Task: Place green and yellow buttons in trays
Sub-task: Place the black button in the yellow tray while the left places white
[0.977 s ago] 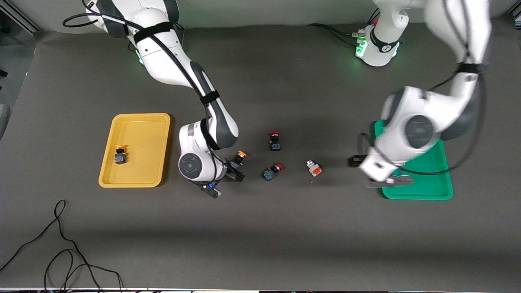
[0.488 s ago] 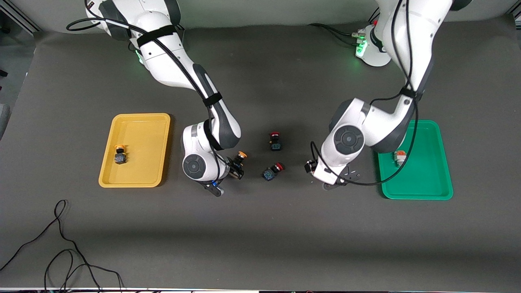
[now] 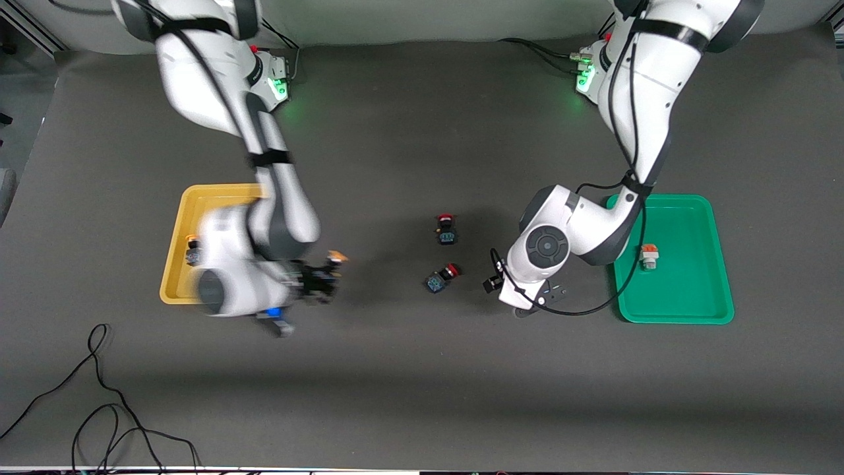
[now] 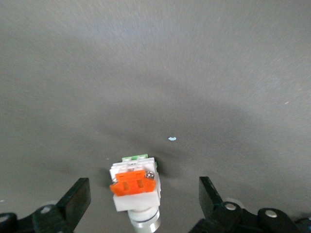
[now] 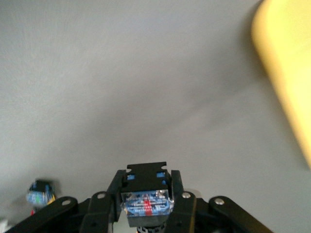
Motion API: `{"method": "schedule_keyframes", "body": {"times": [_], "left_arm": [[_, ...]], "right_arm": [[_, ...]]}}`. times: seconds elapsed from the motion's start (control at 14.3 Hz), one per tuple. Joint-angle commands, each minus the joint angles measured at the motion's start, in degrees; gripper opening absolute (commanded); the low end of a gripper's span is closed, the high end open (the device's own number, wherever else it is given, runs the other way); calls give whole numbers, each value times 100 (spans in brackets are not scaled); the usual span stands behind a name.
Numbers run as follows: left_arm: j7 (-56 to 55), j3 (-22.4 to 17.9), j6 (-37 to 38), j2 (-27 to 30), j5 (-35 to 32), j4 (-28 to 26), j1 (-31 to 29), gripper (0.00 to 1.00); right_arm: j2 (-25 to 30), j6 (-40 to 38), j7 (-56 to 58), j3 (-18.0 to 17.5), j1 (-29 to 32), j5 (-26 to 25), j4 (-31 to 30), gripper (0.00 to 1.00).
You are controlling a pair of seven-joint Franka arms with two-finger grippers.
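While the right gripper (image 3: 322, 282) is clamped tight on a yellow button (image 3: 335, 257), we read the front view as a clock face, twelve at the robots' bases. The yellow tray (image 3: 173, 293) sits at nine o'clock on the table, and it lies at nine o'clock from this gripper, just beside it. The held button's orange cap points toward about two o'clock, away from the tray. One more yellow-capped button (image 3: 192, 249) already lies in that tray, half covered by the arm. We judge this carry needs only a short run toward nine o'clock before the release.

The left gripper (image 4: 142, 188) hangs low over the table near the centre, its jaws spread wide and holding nothing. Between them, on the table, lies a green button (image 4: 135, 187), white-grey with its orange block up; in the front view the wrist covers it. Its long axis runs from the green end to the metal collar, crosswise to the line between the two fingers, so we expect the jaws to meet its flat sides when they close. Neither finger touches it yet.

The green tray (image 3: 679, 318) lies at three o'clock from this gripper, near, with one green button (image 3: 649, 256) inside. The left arm is far nearer to it than the right. Two red switches (image 3: 446, 228) (image 3: 440, 278) lie at the table's centre, between the grippers, and we leave them.
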State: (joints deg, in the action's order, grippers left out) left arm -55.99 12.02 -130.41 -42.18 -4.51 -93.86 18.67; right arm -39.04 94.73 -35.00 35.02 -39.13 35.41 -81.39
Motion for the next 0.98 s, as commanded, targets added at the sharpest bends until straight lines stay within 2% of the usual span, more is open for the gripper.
{"method": "schedule_keyframes", "body": {"times": [0.0, 0.07, 0.14, 0.21, 0.42, 0.63, 0.84, 0.91], "left_arm": [[-176, -121, 24, -115, -59, 122, 198, 61], [-176, -121, 50, -107, -50, 122, 198, 40], [-176, -121, 68, -98, -50, 122, 198, 27], [-167, -121, 103, -63, -50, 131, 172, 21], [-132, -129, 156, 60, -50, 183, 102, 20], [43, -121, 821, 463, -50, 341, 5, 19], [551, -94, 1797, 1043, 46, 578, -118, 19], [832, -94, 2026, 1245, 125, 579, -196, 19]], "right_arm": [[519, -830, 1279, 714, -112, -410, -333, 0], [590, -859, 1659, 786, -104, -630, -534, 0], [599, -798, 1967, 796, -78, -789, -719, 0], [547, -615, 2240, 804, -43, -903, -886, 0], [363, 438, 3251, 796, 142, -931, -1746, 0], [-93, 1423, 3701, 743, 186, -879, -2205, 0], [-306, 1522, 3965, 725, 195, -790, -2276, 0], [-271, 1505, 3966, 725, 195, -790, -2285, 62]]}}
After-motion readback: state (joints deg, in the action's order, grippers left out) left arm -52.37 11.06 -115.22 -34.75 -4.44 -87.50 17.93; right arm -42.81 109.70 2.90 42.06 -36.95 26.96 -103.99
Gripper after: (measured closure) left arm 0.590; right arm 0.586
